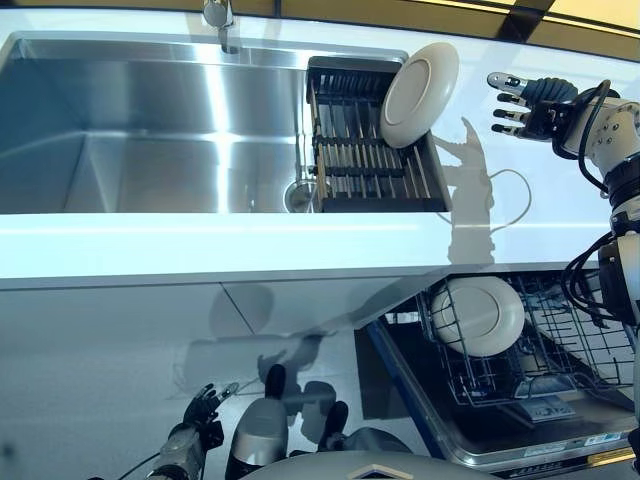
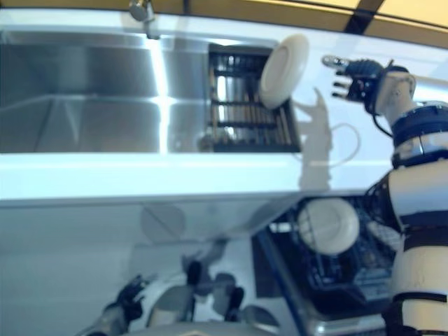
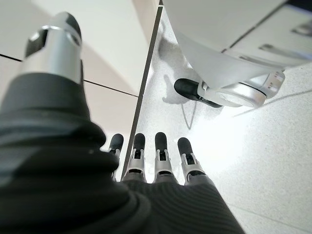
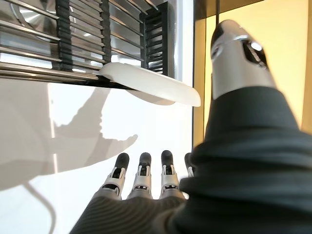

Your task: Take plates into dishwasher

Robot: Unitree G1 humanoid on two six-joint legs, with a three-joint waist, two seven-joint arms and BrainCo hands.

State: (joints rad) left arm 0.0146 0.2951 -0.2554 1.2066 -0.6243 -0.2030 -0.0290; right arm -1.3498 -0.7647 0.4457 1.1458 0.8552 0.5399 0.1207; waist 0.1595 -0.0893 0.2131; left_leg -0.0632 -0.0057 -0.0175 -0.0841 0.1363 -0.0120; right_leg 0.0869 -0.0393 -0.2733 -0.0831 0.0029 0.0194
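A white plate (image 1: 419,95) leans on its edge at the far right corner of the black drying rack (image 1: 365,150) in the sink; its rim (image 4: 151,85) also shows in the right wrist view. My right hand (image 1: 527,103) hovers over the counter just right of that plate, fingers (image 4: 141,175) straight, empty and apart from it. A second white plate (image 1: 482,315) stands in the lower basket of the open dishwasher (image 1: 520,370). My left hand (image 1: 203,408) hangs low by the floor, fingers (image 3: 163,156) straight, holding nothing.
The steel sink (image 1: 150,130) with its tap (image 1: 220,20) fills the left of the counter. The white counter (image 1: 200,245) runs along the front. The dishwasher's wire basket (image 1: 560,350) sticks out below the counter at the right.
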